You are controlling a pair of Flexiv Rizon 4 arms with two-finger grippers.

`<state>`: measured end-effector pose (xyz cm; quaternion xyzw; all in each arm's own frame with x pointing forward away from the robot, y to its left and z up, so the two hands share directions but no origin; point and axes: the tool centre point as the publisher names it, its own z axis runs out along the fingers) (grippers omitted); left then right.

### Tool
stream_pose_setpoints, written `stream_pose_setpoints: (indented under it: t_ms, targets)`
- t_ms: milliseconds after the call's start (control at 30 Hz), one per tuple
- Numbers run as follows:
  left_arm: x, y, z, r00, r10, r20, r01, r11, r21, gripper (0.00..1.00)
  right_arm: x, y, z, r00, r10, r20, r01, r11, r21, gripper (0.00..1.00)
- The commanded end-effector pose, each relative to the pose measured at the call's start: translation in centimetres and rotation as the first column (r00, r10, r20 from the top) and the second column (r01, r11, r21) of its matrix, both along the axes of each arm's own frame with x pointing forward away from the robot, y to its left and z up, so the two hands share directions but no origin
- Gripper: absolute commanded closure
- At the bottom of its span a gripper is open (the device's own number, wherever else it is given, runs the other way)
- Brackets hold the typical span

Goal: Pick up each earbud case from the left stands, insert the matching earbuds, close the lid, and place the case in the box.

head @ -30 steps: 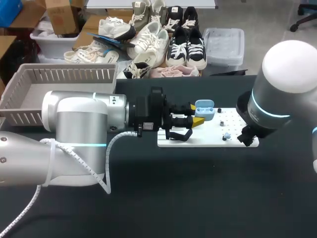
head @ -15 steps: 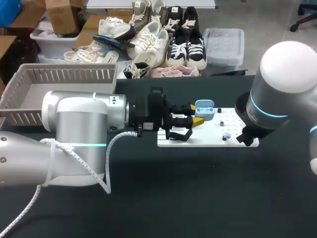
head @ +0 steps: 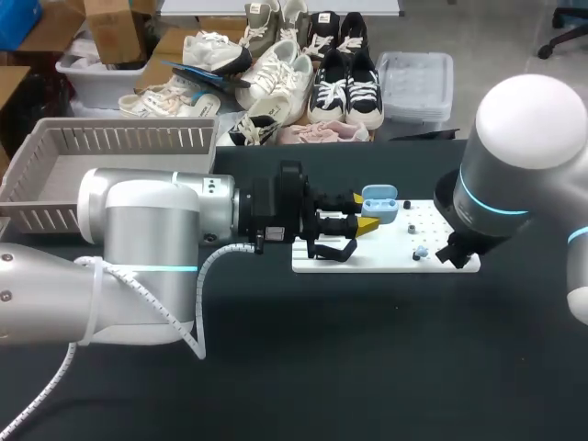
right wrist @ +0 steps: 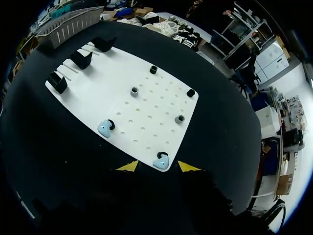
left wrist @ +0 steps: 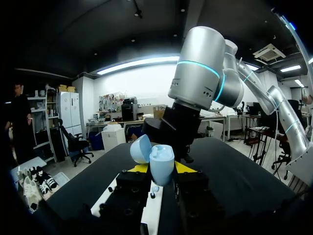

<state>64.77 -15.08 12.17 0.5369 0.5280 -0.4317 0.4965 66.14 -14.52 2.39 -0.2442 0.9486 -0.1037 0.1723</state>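
Note:
A light blue earbud case (left wrist: 161, 165) with its lid (left wrist: 141, 148) swung open stands upright in my left gripper (left wrist: 162, 168), which is shut on it well above the white board (head: 367, 260). In the head view the case (head: 379, 204) is at the board's back edge. My right gripper (right wrist: 158, 167) hangs open over the board's near corner. One blue earbud (right wrist: 160, 163) lies between its yellow tips, which stand clear of it on both sides. A second earbud (right wrist: 104, 129) lies further along the board edge. My right arm (head: 514, 175) partly hides its gripper in the head view.
Three empty black stands (right wrist: 81, 59) sit at the board's far end, and small grey and black pegs (right wrist: 134, 91) dot its middle. A grey slatted basket (head: 55, 147) stands at the table's back left. Around the board lies dark tabletop (head: 367, 349).
My right arm has edged slightly to the left over the board's right end. The left arm and the case have stayed put.

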Motion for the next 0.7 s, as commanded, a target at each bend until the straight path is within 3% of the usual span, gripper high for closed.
stream_pose_setpoints:
  t_ms: [33, 700]
  targets:
    - [-0.09, -0.04, -0.06, 1.0, 0.005, 0.002, -0.005, 1.0, -0.002, 1.0, 0.08, 0.17, -0.23, 1.0, -0.006, 0.0, 0.006, 1.0, -0.004, 0.56]
    - [-0.09, -0.04, -0.06, 1.0, 0.005, 0.002, -0.005, 1.0, -0.002, 1.0, 0.2, -0.09, -0.43, 1.0, -0.021, -0.011, 0.021, 1.0, -0.004, 0.64]
